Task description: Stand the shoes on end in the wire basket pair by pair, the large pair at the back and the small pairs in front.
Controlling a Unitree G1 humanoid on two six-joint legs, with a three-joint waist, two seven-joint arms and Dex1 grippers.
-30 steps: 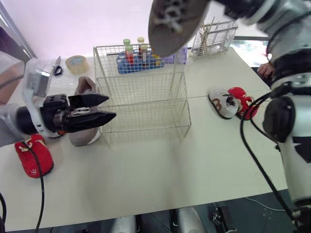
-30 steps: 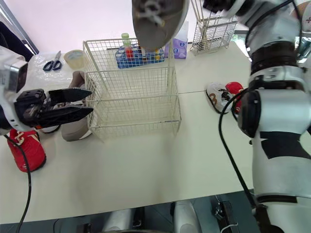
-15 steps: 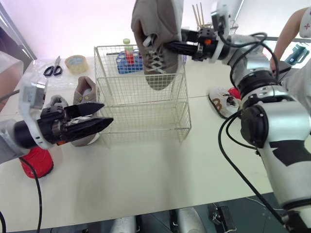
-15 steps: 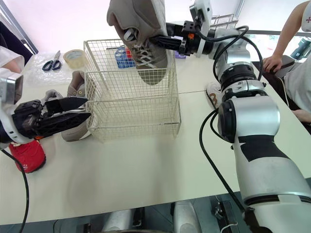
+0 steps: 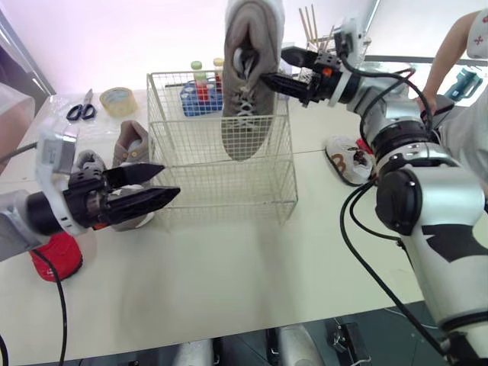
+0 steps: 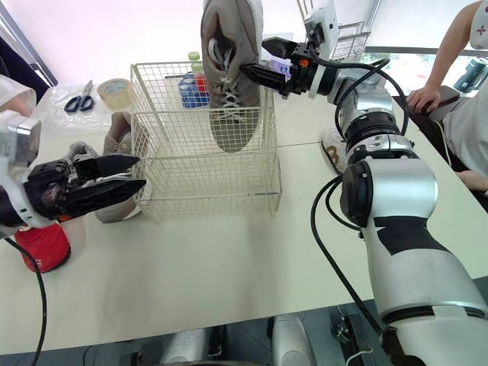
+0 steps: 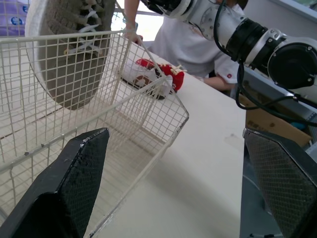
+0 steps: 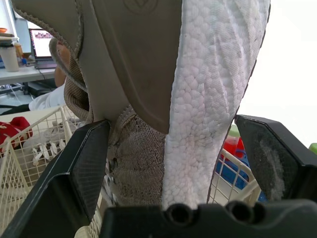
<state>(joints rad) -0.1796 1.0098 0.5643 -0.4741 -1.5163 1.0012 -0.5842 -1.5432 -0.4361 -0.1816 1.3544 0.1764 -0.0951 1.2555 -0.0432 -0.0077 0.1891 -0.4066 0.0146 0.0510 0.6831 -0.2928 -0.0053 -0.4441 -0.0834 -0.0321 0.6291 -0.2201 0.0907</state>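
A large grey shoe (image 5: 248, 91) with a white sole stands toe down at the back of the wire basket (image 5: 229, 191). My right gripper (image 5: 274, 65) reaches in from the right at the shoe's heel, its fingers (image 8: 86, 168) spread wide on either side of the heel (image 8: 148, 99). The matching grey shoe (image 5: 133, 141) lies on the table left of the basket. My left gripper (image 5: 169, 181) hangs open and empty by the basket's front left corner. A small red shoe (image 5: 57, 255) lies at the near left. A small white shoe (image 5: 347, 164) and a red one (image 7: 168, 74) lie right of the basket.
Behind the basket are a blue box of bottles (image 5: 200, 95), a tape roll (image 5: 118, 99), scissors (image 5: 80, 110) and a wire rack (image 6: 343, 42). A person sits at the far right, one hand (image 6: 423, 95) on the table. The near table (image 5: 252, 274) is bare.
The right arm has swung the grey shoe from overhead to toe down in the basket, and its fingers have spread apart. The left gripper has barely moved.
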